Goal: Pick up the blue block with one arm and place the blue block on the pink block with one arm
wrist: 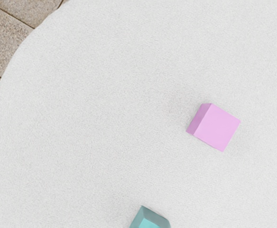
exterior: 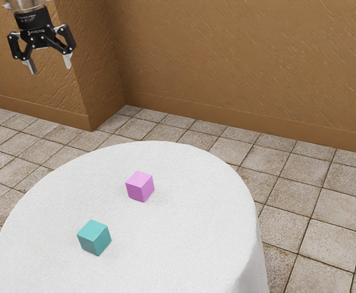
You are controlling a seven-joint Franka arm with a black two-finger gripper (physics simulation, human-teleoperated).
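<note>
The bench is round, draped in a white, finely textured cloth that falls over its edge, and it stands on a floor of beige tiles. Two cubes lie directly on it, each flat on one face. The pink block is near the middle, and the blue block, teal in tint, is nearer the camera and toward the exterior view's left, the two well apart and well in from the rim.

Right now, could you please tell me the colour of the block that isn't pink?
The block is teal, a blue-green, seen best in the exterior view.
</note>
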